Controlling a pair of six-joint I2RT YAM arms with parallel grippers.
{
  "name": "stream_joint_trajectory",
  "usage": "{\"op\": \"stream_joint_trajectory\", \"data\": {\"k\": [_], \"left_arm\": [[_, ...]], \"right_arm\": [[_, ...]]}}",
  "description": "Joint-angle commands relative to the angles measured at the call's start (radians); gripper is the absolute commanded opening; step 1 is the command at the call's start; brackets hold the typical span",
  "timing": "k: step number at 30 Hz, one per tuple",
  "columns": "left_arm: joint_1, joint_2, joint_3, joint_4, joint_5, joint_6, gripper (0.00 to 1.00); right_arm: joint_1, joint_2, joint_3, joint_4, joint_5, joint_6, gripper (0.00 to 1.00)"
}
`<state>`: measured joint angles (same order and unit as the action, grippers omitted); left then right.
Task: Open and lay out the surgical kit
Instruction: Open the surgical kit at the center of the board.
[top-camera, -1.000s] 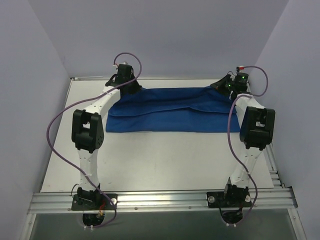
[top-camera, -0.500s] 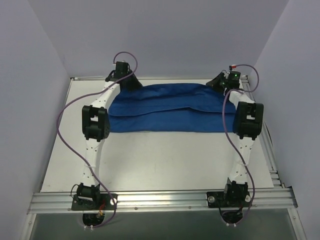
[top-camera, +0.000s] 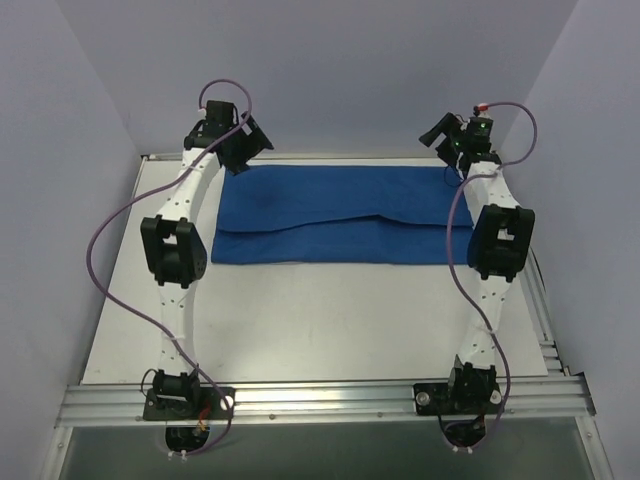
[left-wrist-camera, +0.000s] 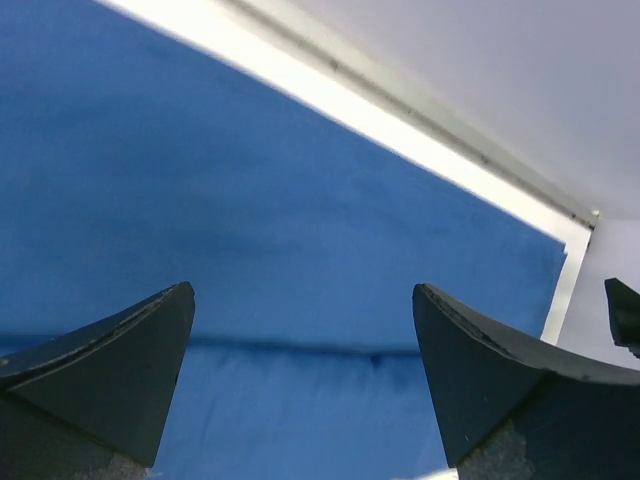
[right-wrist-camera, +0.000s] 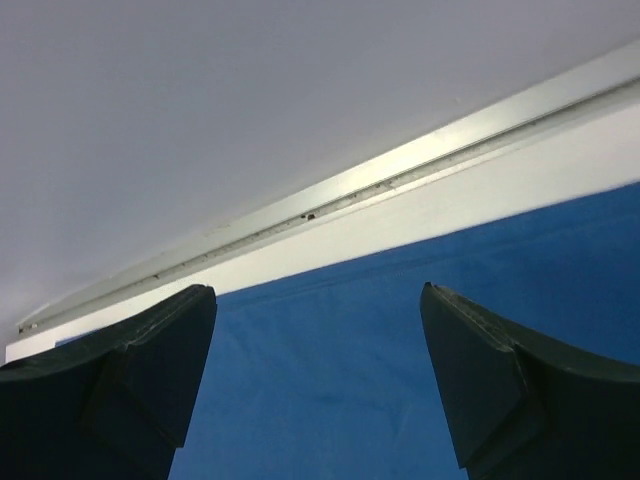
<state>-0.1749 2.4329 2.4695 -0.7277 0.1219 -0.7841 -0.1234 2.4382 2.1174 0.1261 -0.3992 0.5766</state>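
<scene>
Blue cloth (top-camera: 340, 205) lies spread as a wide rectangle on the white table (top-camera: 330, 320), in the 12 o'clock half of the top with bare table at both sides. Its far part is one smooth layer. Along its 6 o'clock side a second layer is folded up over it, and the edge of that flap runs left to right across the middle with a slight rise near the centre. The far edge of the cloth lies just short of the metal rail (right-wrist-camera: 400, 165) that borders the table below the pale wall (top-camera: 330, 70).

Left claw (top-camera: 243, 140) hangs raised above the cloth's 11 o'clock corner, apart from it. In the left wrist view its two dark fingers (left-wrist-camera: 110, 370) stand wide apart. Between them shows only the cloth lower down, with the flap edge as a darker line crossing the gap. Right claw (top-camera: 445, 135) hangs over the 1 o'clock corner, likewise lifted off the fabric. Its fingers (right-wrist-camera: 490, 380) are spread wide too, framing the cloth's far edge, a strip of bare table and the rail. Neither claw is touching the cloth.

Both arms reach up from their bases at 6 o'clock, the left along the 9 o'clock side and the right along the 3 o'clock side, each trailed by a looping purple cable (top-camera: 110, 240).
</scene>
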Motion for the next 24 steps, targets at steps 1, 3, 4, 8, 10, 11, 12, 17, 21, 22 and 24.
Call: {"op": "stream_joint_trajectory", "data": {"k": [1,3,4,8,10,11,12,17,21,22,24], "left_arm": [[-0.011,-0.24,-0.159,-0.03,-0.053,-0.009,1.0],[-0.029,-0.311,-0.381,0.029,-0.044,-0.055,1.0],[-0.034,-0.381,-0.455,0.057,-0.042,-0.076,0.95],[-0.057,-0.524,-0.803,0.136,-0.05,-0.231,0.87],[-0.069,-0.573,-0.854,0.131,-0.089,-0.244,0.88],[-0.072,-0.584,-0.872,0.125,-0.103,-0.253,0.88],[-0.075,-0.594,-0.901,0.119,-0.111,-0.256,0.88],[-0.067,-0.609,-0.946,0.048,-0.146,-0.305,0.9],[-0.034,-0.569,-0.971,0.056,-0.122,-0.346,0.92],[-0.022,-0.558,-0.975,0.059,-0.093,-0.349,0.92],[-0.008,-0.54,-0.974,0.065,-0.084,-0.356,0.92]], "right_arm": [[0.018,-0.206,-0.185,-0.121,0.118,0.015,0.85],[0.027,-0.324,-0.323,-0.103,0.122,0.097,0.83],[0.031,-0.362,-0.467,-0.083,0.122,0.127,0.79],[0.056,-0.545,-0.701,-0.029,0.171,0.259,0.69],[0.068,-0.599,-0.766,-0.022,0.192,0.282,0.69],[0.068,-0.613,-0.828,0.015,0.189,0.293,0.7],[0.07,-0.623,-0.858,0.024,0.191,0.314,0.73],[0.067,-0.673,-0.973,0.084,0.206,0.368,0.8],[0.059,-0.673,-1.03,0.132,0.209,0.397,0.84],[0.056,-0.663,-1.036,0.148,0.206,0.408,0.84],[0.045,-0.651,-1.042,0.165,0.194,0.414,0.84]]}}
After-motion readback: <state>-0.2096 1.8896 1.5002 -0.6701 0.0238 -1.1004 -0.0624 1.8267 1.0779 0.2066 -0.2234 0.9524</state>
